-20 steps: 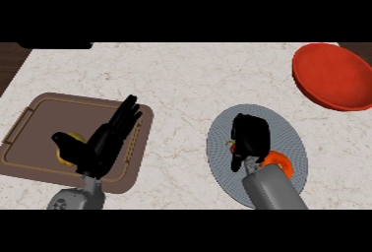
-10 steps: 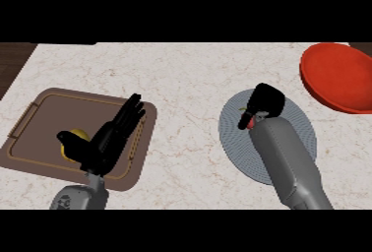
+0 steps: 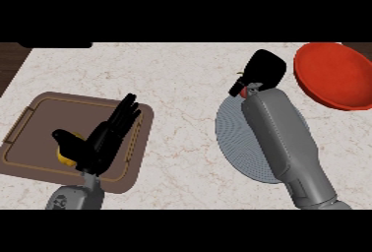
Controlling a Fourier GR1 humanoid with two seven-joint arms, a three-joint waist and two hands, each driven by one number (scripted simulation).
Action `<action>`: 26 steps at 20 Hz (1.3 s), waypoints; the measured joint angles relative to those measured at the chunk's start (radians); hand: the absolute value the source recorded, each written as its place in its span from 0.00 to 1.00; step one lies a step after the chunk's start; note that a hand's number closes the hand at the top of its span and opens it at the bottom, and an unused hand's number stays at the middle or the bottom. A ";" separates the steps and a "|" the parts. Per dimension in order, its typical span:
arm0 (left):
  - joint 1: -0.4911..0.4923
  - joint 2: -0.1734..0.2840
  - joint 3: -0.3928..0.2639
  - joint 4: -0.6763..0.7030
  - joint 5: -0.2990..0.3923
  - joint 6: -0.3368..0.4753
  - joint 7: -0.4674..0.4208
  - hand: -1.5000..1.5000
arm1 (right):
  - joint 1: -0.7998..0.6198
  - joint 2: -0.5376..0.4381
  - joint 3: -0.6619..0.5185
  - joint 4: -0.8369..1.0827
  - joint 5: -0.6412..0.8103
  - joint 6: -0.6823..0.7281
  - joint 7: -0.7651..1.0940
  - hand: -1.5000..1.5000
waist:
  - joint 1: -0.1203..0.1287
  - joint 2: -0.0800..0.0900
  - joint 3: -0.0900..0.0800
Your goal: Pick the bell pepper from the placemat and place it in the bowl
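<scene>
My right hand [image 3: 263, 70] is curled shut over the far edge of the round grey-blue placemat [image 3: 243, 147], just left of the red bowl [image 3: 335, 74]. The bell pepper [image 3: 245, 93] is almost wholly hidden inside that hand; only a small orange-red sliver shows by the wrist, and a bit of stem at the hand's left side. The bowl stands at the far right with nothing in it. My left hand [image 3: 94, 146] rests open, fingers up, over the brown tray.
A brown tray [image 3: 40, 115] with a raised rim lies at the left. A yellow item [image 3: 64, 155] sits on it, partly covered by my left hand. Bare marble counter [image 3: 167, 74] lies between the tray and the placemat.
My right hand has lifted off the placemat's middle and moved away and to the right, toward the bowl, with the pepper in it. The left hand has stayed put.
</scene>
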 measured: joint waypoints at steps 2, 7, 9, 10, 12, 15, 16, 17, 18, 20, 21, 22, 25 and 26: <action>-0.003 -0.004 -0.002 0.002 -0.009 0.008 0.001 0.50 | -0.038 0.004 0.020 -0.045 0.032 0.014 0.035 1.00 | -0.004 -0.002 0.000; -0.002 -0.004 0.007 0.012 -0.008 0.005 -0.016 0.50 | -0.087 -0.023 0.040 -0.155 0.089 0.065 0.071 1.00 | -0.008 -0.004 0.000; 0.007 0.007 0.014 -0.013 0.006 -0.006 0.001 0.50 | -0.106 -0.042 0.031 -0.186 0.098 0.085 0.072 1.00 | -0.006 -0.003 0.000; 0.018 0.000 0.006 -0.022 0.002 -0.001 0.004 0.50 | -0.116 -0.045 0.029 -0.213 0.103 0.105 0.077 1.00 | -0.007 -0.004 0.000; 0.002 -0.006 0.005 -0.018 -0.002 0.007 0.015 0.50 | -0.122 -0.069 0.012 -0.243 0.106 0.114 0.071 1.00 | -0.008 -0.003 0.000; 0.026 -0.009 -0.007 -0.024 -0.010 0.001 0.000 0.50 | -0.145 -0.104 -0.020 -0.225 0.112 0.107 0.056 1.00 | -0.003 -0.001 0.000; 0.024 -0.006 -0.004 -0.024 -0.006 -0.004 -0.001 0.50 | -0.156 -0.122 -0.036 -0.213 0.111 0.106 0.050 1.00 | -0.002 0.000 0.000; 0.022 -0.003 0.000 -0.029 -0.002 -0.006 0.005 0.50 | -0.161 -0.135 -0.047 -0.207 0.111 0.101 0.045 1.00 | -0.001 0.000 0.000; 0.009 -0.009 0.000 -0.015 -0.007 0.000 0.003 0.50 | -0.160 -0.150 -0.059 -0.201 0.110 0.092 0.038 1.00 | -0.002 0.001 0.000; -0.007 -0.007 0.007 -0.006 -0.009 0.000 0.004 0.50 | -0.154 -0.187 -0.078 -0.183 0.108 0.085 0.019 1.00 | -0.002 0.001 0.000; -0.022 -0.010 0.007 -0.005 -0.008 0.004 0.018 0.50 | -0.152 -0.204 -0.091 -0.160 0.107 0.063 0.005 1.00 | -0.001 0.002 0.000; -0.009 -0.010 0.002 -0.010 -0.011 0.002 0.016 0.50 | -0.152 -0.223 -0.107 -0.147 0.100 0.046 -0.010 1.00 | 0.001 0.002 0.000; -0.028 -0.014 0.004 -0.010 -0.012 0.010 0.032 0.50 | -0.141 -0.274 -0.157 -0.104 0.074 -0.021 -0.060 1.00 | 0.002 0.004 0.000; -0.025 -0.013 0.001 -0.022 -0.012 0.010 0.041 0.50 | -0.148 -0.290 -0.173 -0.071 0.069 -0.051 -0.077 1.00 | 0.005 0.004 0.001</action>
